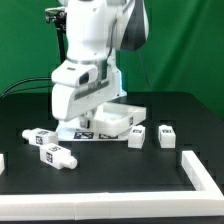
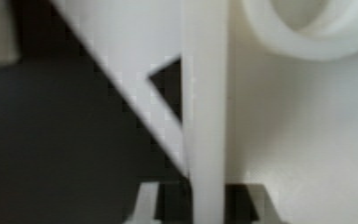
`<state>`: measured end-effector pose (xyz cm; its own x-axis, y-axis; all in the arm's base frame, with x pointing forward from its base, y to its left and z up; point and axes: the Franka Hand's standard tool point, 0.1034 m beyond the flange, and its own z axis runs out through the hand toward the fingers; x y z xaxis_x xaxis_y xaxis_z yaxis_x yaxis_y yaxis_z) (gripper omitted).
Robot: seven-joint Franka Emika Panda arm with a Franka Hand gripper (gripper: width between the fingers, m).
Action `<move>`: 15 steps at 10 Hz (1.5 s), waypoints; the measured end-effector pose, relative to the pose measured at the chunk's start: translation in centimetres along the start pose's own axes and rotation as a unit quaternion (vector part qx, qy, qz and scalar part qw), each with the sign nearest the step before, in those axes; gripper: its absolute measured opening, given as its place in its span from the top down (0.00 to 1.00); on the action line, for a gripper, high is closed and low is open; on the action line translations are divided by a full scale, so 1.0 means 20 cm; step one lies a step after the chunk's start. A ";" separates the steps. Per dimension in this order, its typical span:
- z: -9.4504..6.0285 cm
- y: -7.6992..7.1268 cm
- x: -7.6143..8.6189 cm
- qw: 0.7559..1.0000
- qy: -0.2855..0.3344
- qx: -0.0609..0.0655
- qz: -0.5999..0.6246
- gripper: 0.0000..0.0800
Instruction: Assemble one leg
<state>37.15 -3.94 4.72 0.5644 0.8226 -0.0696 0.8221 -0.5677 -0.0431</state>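
fingers (image 1: 78, 120): down at white panel (image 1: 115, 118), shut on it | leg (image 1: 137, 137): apart, exterior view's right of them

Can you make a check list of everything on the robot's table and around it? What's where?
Surface: black table, flat.
Job's things: four legs lying loose, two at the exterior view's left, two at its right.
Clutter: white panel under the arm; L-shaped bar at the exterior view's right edge.
End effector: low at the panel; shut on it.
Cables: dark bundle beside the upper arm, maybe cables.
Surroundings: green curtain behind.
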 end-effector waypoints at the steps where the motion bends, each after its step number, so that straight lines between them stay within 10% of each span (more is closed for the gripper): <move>1: -0.15 0.02 0.04 1.000 -0.003 0.006 0.026 0.94; 4: -0.41 0.14 0.19 0.988 -0.008 -0.003 0.155 0.94; 11: -0.32 0.17 0.21 0.991 -0.010 -0.009 0.133 0.94; 13: -0.36 0.34 0.22 0.982 -0.010 -0.019 0.186 0.94; 15: -0.23 0.48 0.11 0.968 -0.015 0.000 0.250 0.94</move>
<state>46.53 -7.40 8.78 0.8890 0.4443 -0.1109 0.4474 -0.8943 0.0037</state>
